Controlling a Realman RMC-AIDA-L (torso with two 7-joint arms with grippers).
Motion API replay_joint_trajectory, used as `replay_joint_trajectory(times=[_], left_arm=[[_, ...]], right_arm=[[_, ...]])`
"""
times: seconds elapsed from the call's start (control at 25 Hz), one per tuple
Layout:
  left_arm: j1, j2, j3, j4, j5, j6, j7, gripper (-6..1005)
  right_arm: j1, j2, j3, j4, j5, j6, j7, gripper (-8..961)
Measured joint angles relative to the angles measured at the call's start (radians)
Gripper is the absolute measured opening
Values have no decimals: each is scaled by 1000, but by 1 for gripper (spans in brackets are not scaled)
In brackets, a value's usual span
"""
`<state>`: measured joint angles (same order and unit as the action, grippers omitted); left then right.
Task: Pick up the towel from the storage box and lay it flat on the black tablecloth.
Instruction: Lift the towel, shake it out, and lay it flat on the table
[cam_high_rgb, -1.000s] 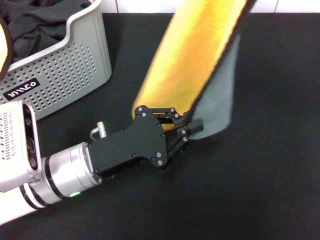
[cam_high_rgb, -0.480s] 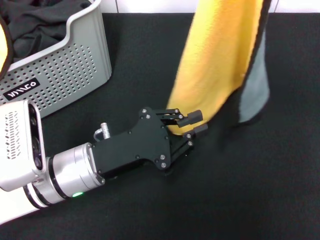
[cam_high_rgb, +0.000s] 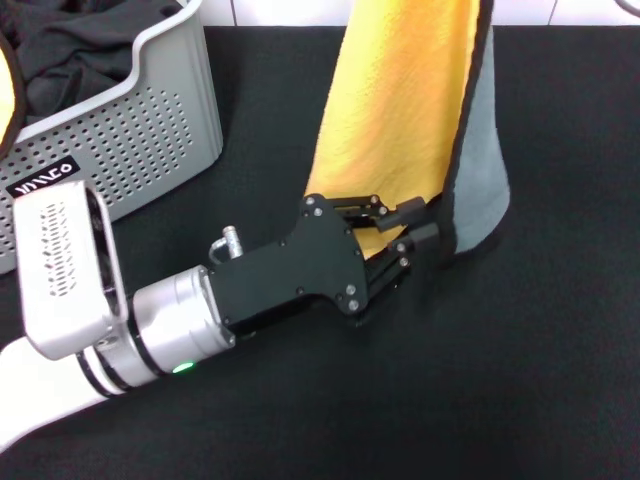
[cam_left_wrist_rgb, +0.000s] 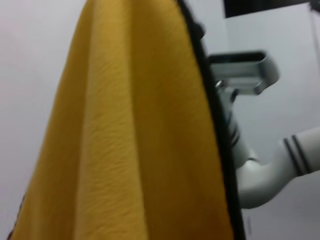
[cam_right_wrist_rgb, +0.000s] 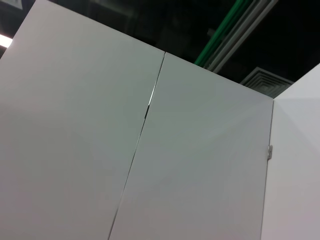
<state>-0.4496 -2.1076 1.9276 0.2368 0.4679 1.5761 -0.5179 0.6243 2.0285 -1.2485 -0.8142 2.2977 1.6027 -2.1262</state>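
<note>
Towel (cam_high_rgb: 400, 110) is hung from above, out of the storage box (cam_high_rgb: 150, 120), over the black tablecloth (cam_high_rgb: 520, 380), so its lower edge can be caught. The left gripper (cam_high_rgb: 418, 225) is held with fingers apart at that hem. The right gripper is shut.

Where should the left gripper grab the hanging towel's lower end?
Take the towel at its bottom grey corner, by the black trim. It hangs clear of the black tablecloth there, and the left gripper, jaws open, already faces it from the robot's left, so close on it sideways.
</note>
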Motion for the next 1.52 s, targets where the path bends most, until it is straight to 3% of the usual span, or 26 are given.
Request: replay_joint_trajectory(times=[0.32,0.72,0.92,1.52], left_arm=[[4,0,103,41,-93,-90,1,193],[11,0,108,56,-143,-114,1,257],[11,0,108,55,-160,-119,1,337],[15,0,122,56,-170,-142,1,326]], right_arm=[[49,0,5,49,2,-13,-13,16],[58,-1,-11,52,32,-17,-26,16],[61,-1,-46,54,69,-19,-42,16],[64,-1,-73,52,104,-23,-54,15]])
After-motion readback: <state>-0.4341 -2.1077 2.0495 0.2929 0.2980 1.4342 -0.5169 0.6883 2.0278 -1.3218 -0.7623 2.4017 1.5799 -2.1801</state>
